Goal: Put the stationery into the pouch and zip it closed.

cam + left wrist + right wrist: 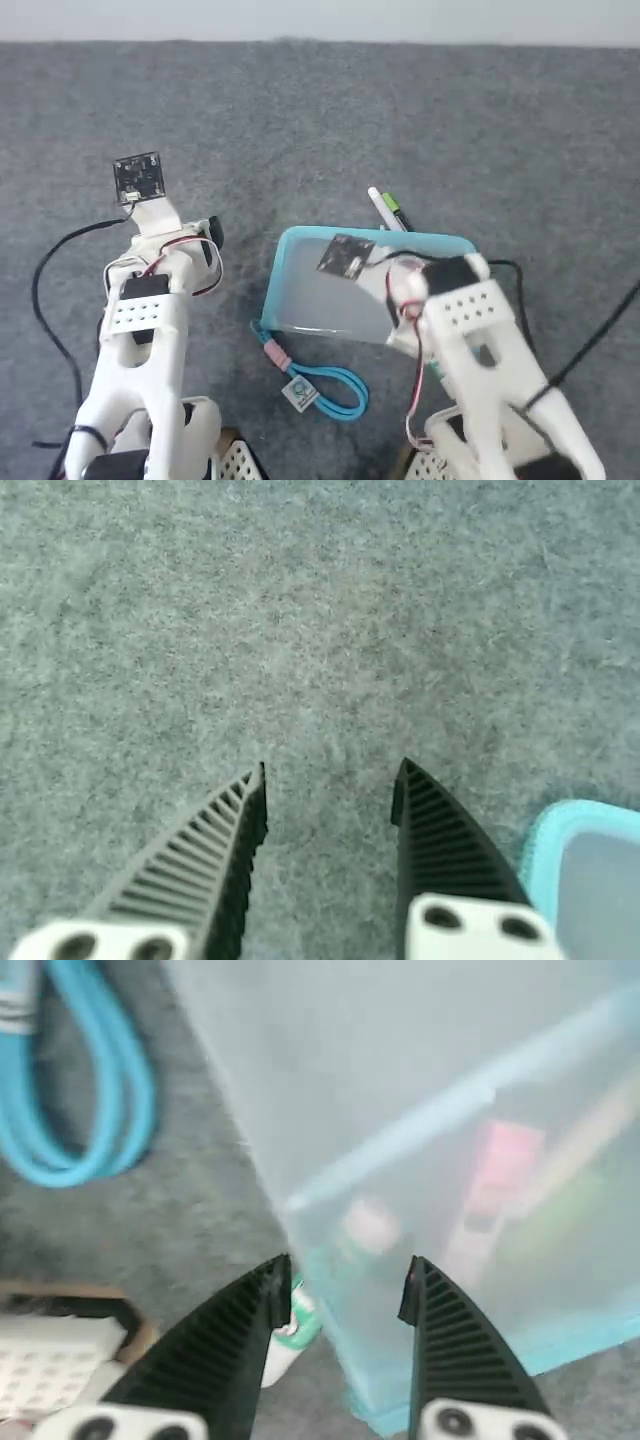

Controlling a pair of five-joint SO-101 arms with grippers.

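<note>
A translucent light-blue pouch [320, 290] lies flat on the grey carpet between the two arms. Two pens [388, 212], one white and one green, poke out past its far edge. Through the pouch wall [420, 1080] I see a pink pen [500, 1185] and greenish ones inside. A white-and-green pen end [287, 1328] sticks out at the pouch's edge. My right gripper [345, 1270] hangs open just above that edge, holding nothing. My left gripper [330, 775] is open over bare carpet, with the pouch's corner [590, 855] off to one side.
A blue strap loop [330, 390] with a small tag lies on the carpet at the pouch's near corner, also seen as the strap [80, 1090]. The arm bases stand at the near table edge. Grey carpet stretches to the far wall.
</note>
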